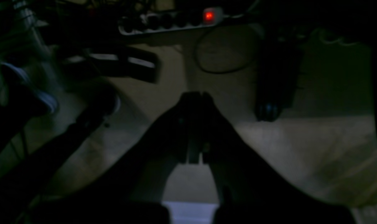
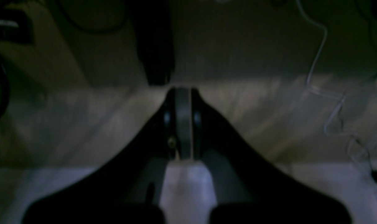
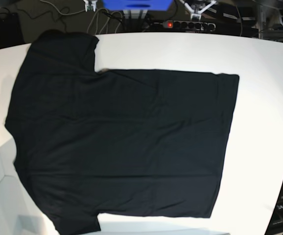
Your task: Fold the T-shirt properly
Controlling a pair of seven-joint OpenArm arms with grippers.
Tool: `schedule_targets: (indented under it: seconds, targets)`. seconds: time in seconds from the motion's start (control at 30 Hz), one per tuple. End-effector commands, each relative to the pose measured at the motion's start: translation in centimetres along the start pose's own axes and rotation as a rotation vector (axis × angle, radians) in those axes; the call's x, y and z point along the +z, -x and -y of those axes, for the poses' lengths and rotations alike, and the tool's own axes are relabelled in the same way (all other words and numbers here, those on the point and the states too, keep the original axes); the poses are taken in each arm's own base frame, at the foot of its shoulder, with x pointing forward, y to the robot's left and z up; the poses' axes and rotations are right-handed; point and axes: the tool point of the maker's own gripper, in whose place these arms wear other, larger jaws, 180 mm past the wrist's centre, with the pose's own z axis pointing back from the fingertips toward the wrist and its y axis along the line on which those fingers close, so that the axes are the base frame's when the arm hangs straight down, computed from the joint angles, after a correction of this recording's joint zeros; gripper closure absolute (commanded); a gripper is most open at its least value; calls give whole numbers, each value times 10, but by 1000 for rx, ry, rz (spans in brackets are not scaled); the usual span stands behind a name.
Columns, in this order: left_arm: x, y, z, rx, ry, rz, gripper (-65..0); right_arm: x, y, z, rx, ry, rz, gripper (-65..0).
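A plain black T-shirt (image 3: pixel 122 142) with no visible pattern lies on a bright white table (image 3: pixel 264 98). Behind the table sits a vivid blue box (image 3: pixel 136 4). Next to it is a black power strip (image 3: pixel 183 24) with one small switch glowing red. In the dim wrist views, both grippers, the left (image 1: pixel 194 95) and the right (image 2: pixel 182 91), look black against a pale beige floor (image 2: pixel 269 118).

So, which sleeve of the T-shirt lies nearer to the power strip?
The sleeve at the top of the base view; the other sleeve lies at the bottom edge.
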Motion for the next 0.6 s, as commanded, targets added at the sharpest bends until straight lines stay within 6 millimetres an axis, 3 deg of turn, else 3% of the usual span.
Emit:
schedule_targets:
  seconds: [0.0,0.3,0.57]
  targets:
    - [7,5,-5,-11,-1,11,0,8,5,-1,-2,-5,28,0]
    - [63,-2,-26,17,12,139,0,96,-23,22,31,28,284,0]
    - [127,-45,-30,-4,77,305,0,164,-43,31,64,40,412,0]
